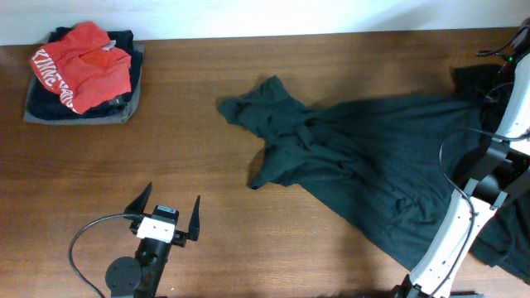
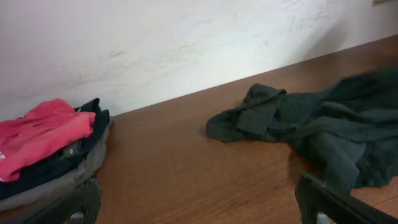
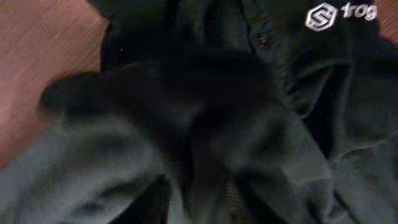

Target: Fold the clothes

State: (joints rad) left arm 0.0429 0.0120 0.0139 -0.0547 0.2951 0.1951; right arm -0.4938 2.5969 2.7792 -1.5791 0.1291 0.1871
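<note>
1. The dark teal-grey T-shirt (image 1: pixel 373 149) lies crumpled on the table (image 1: pixel 207 74), reaching from the middle to the right edge.
2. A stack of folded clothes (image 1: pixel 79 114) with a red garment (image 1: pixel 83 62) on top sits at the far left corner, well apart from it.
3. The left gripper (image 1: pixel 174 196) is at the near left, jaws wide apart and empty.
4. The right gripper's wrist view shows only blurred dark cloth very close, so I cannot tell how its jaws stand.

The overhead view looked down at a slant on the surface (image 1: pixel 207 215). The left wrist view sat low near 7 o'clock, facing 12 — both caught the folded pile (image 1: pixel 81 73) and teal-grey shirt (image 1: pixel 364 157). The right wrist view hung close over blurred cloth (image 3: pixel 261 162).
</note>
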